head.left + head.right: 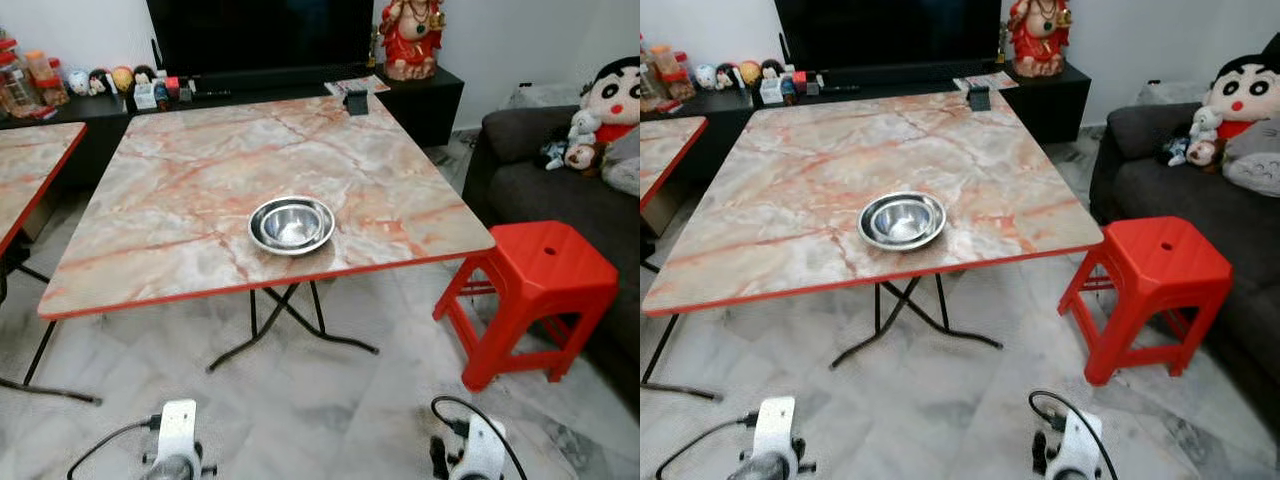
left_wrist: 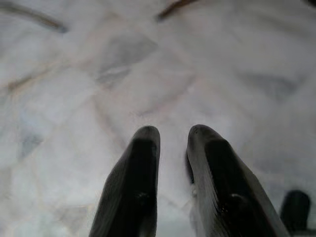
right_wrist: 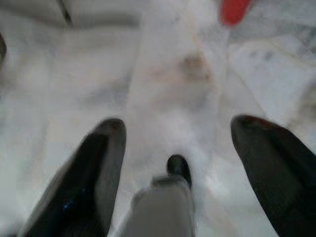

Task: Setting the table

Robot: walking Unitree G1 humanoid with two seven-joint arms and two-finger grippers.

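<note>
A shiny steel bowl (image 1: 291,224) rests on the pink marble-top folding table (image 1: 180,190), close to its near edge. Both arms hang low over the floor, well short of the table, with their wrists at the bottom of the eye views. In the left wrist view my left gripper (image 2: 169,136) points down at the marble floor, its two black fingers nearly together and nothing between them. My right gripper (image 3: 178,129) has its fingers spread wide over the floor and holds nothing.
A red plastic stool (image 1: 540,295) stands right of the table, beside a dark grey sofa (image 1: 520,170) with plush toys. A TV cabinet (image 1: 300,95) lines the far wall. A second marble table (image 1: 25,165) is at the left. Open floor lies before me.
</note>
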